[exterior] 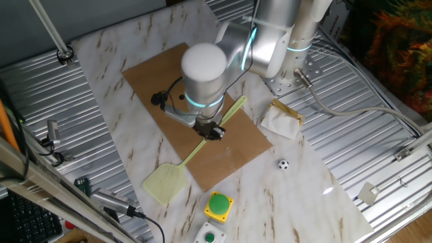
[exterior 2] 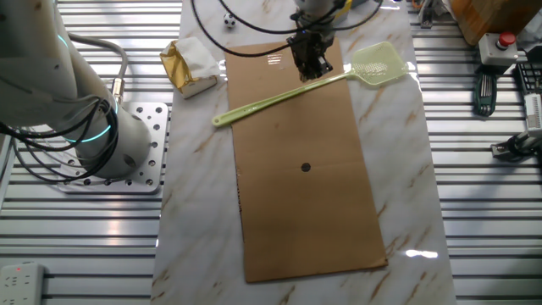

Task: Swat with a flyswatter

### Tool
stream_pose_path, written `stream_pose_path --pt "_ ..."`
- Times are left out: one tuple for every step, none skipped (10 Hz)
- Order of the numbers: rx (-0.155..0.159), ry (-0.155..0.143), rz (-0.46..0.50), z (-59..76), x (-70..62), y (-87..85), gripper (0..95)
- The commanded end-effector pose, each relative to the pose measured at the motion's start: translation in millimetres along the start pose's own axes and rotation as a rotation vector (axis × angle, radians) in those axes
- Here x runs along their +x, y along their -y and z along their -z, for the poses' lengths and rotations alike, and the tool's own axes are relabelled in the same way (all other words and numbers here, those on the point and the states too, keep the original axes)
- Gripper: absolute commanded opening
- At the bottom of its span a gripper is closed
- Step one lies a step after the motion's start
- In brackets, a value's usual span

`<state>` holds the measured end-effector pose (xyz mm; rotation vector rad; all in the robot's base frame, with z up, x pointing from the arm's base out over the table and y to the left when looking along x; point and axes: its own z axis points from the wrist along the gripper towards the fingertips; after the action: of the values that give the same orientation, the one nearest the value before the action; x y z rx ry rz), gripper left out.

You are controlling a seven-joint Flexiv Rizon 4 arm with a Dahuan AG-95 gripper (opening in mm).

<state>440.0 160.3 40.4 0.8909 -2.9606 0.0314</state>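
The pale yellow-green flyswatter [exterior: 191, 154] lies slanted across the brown sheet [exterior: 239, 145]. Its mesh head [exterior: 165, 183] rests on the marble just past the sheet's edge. My gripper [exterior: 211, 131] is down by the middle of the thin handle, and its dark fingers look shut beside it. In the other fixed view the gripper [exterior 2: 312, 74] is beside the flyswatter handle [exterior 2: 271, 102], with the head [exterior 2: 378, 63] to the right and the brown sheet [exterior 2: 305, 212] below. A small black dot [exterior 2: 306, 167] marks the sheet's middle.
A crumpled white-and-gold packet [exterior: 282, 120] lies right of the sheet. A tiny football [exterior: 283, 164] sits on the marble. A yellow box with a green button [exterior: 219, 205] stands near the front edge. The arm's base plate [exterior 2: 140, 144] is on the left in the other fixed view.
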Motion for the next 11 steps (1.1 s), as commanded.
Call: stream_pose_path --pt "0.001 0.013 0.000 2.8 4.2 0.3 0.0" --pt "0.003 0.017 0.000 2.8 4.2 0.3 0.0" --pt "0.002 0.020 0.000 2.7 4.2 0.3 0.0" --pt "0.000 0.023 -0.001 2.7 4.2 0.3 0.0" --pt "-0.001 0.024 -0.001 2.7 4.2 0.3 0.0" --pt "-0.001 0.024 -0.001 2.7 4.2 0.3 0.0" --pt "-0.001 0.024 -0.001 2.7 4.2 0.3 0.0" --pt "0.000 0.026 0.000 2.7 4.2 0.3 0.0" --pt "0.002 0.028 0.003 2.2 4.2 0.3 0.0" --pt "0.005 0.033 0.005 1.4 4.2 0.4 0.0" --pt "0.005 0.032 0.007 -0.2 4.1 0.7 0.0"
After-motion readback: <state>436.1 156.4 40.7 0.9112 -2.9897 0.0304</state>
